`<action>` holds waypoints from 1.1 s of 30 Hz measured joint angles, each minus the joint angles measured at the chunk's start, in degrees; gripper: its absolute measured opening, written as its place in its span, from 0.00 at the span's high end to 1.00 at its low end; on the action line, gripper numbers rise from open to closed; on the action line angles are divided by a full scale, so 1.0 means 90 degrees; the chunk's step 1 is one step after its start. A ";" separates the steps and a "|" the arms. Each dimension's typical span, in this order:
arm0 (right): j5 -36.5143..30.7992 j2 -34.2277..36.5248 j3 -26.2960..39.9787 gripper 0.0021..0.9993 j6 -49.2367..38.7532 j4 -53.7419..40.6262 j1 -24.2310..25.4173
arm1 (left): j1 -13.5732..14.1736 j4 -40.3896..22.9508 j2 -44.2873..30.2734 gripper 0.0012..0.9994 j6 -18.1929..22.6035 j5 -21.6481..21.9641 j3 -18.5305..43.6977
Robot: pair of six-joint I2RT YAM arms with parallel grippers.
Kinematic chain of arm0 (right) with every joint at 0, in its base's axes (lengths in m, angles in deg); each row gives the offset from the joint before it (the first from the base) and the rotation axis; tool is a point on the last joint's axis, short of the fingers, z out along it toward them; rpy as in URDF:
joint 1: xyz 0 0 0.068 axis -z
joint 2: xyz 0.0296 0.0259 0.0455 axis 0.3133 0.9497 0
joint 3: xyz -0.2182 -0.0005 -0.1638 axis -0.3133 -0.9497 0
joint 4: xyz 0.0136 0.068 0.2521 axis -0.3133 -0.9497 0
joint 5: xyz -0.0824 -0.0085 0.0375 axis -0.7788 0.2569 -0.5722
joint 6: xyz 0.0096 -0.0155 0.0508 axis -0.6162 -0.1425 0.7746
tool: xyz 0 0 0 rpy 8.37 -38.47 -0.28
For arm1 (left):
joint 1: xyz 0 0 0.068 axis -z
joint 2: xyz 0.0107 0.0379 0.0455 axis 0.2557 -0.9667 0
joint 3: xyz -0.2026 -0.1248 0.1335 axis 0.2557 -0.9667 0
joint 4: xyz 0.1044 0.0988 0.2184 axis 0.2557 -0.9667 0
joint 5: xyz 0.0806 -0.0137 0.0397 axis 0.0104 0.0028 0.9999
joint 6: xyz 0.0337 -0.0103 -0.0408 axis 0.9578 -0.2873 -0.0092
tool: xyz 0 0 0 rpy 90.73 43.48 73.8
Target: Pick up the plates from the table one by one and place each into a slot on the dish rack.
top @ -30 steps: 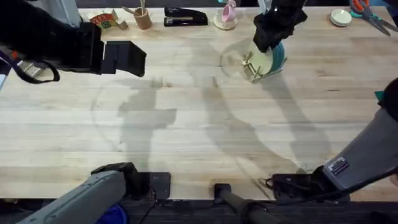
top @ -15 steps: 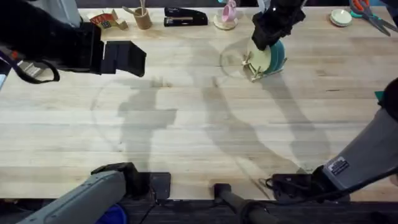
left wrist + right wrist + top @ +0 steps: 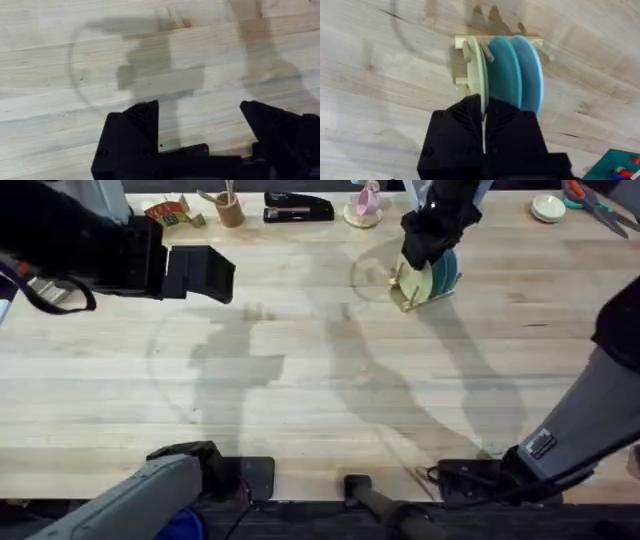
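Right wrist view, right tool (image 3: 483, 120) clamped on cream plate (image 3: 481, 75), upright in dish rack (image 3: 462, 60), teal plates (image 3: 512, 72) beside.

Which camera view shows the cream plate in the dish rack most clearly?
The right wrist view: the cream plate stands on edge in the dish rack, the right gripper shut on its rim. Overhead, that gripper partly hides it. The left wrist view faces bare table.
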 joint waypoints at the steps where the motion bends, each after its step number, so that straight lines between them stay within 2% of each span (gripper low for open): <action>1: 0.0000 0.0002 0.0000 0.97 0.0000 -0.0010 0.0000 | 0.0000 -0.0004 0.0000 0.01 -0.0001 0.0000 0.0000; 6: 0.0000 0.0002 0.0000 0.97 0.0000 0.0000 0.0000 | 0.0000 0.0005 0.0000 0.00 0.0001 0.0000 0.0000; 9: 0.0000 0.0002 0.0000 0.94 0.0000 -0.0002 0.0000 | 0.0000 0.0007 0.0000 0.00 -0.0001 0.0000 0.0000; 14: 0.0016 0.0006 -0.0001 0.80 0.0000 -0.0049 0.0000 | 0.0000 0.0015 0.0000 0.00 0.0000 0.0000 0.0000; 18: 0.0034 0.0006 0.0000 0.75 0.0000 -0.0049 -0.0007 | 0.0000 0.0017 0.0000 0.00 0.0000 0.0000 0.0000; 26: 0.0029 0.0006 0.0088 0.74 0.0000 -0.0065 -0.0007 | 0.0000 0.0019 0.0000 0.00 -0.0001 0.0000 0.0000; 33: 0.0027 0.0006 0.0822 0.74 0.0000 -0.0283 -0.0007 | 0.0000 0.0019 0.0000 0.00 -0.0001 0.0000 0.0000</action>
